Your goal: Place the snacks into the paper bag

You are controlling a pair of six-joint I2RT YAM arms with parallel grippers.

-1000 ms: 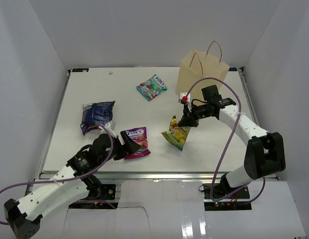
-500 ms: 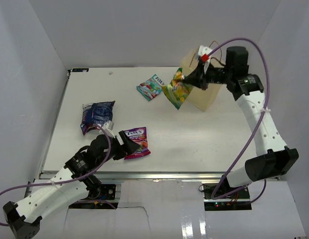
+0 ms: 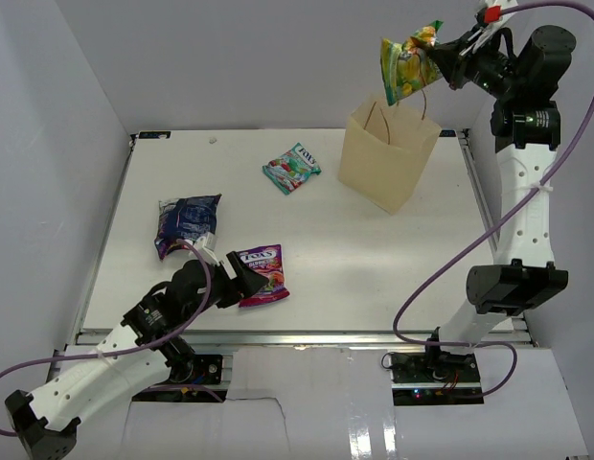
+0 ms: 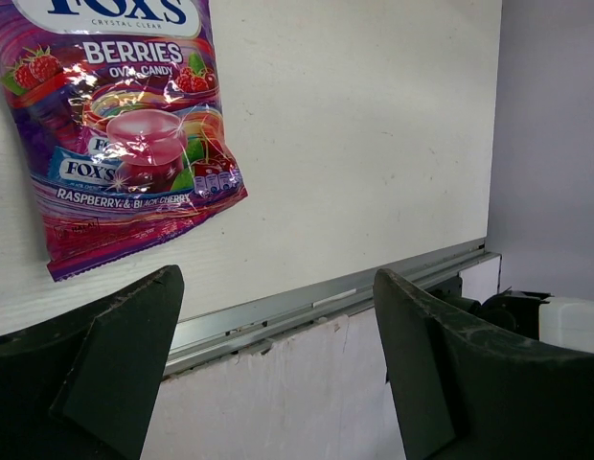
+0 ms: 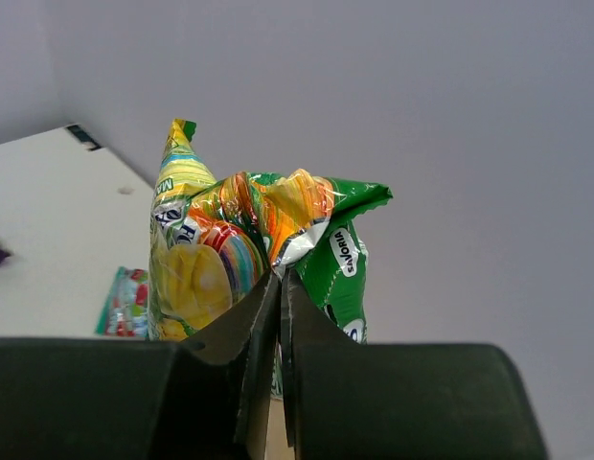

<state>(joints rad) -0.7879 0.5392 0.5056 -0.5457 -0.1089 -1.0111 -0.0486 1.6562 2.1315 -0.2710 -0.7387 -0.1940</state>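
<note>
My right gripper (image 3: 441, 59) is shut on the green-yellow candy bag (image 3: 404, 67) and holds it high in the air above the upright tan paper bag (image 3: 387, 155); in the right wrist view the packet (image 5: 259, 249) is pinched between the closed fingers. My left gripper (image 3: 241, 279) is open, low over the table just left of the purple berries packet (image 3: 262, 272), which fills the upper left of the left wrist view (image 4: 115, 125). The dark blue packet (image 3: 186, 222) lies at left. The teal packet (image 3: 291, 168) lies at the back middle.
The table's front metal edge (image 4: 326, 302) runs just beyond my left fingers. White walls enclose the table on three sides. The right arm stands tall along the right wall, its purple cable looping down to the base.
My right arm has lifted the green-yellow packet from table level, up and back, to high above the paper bag. The left gripper has barely moved.
</note>
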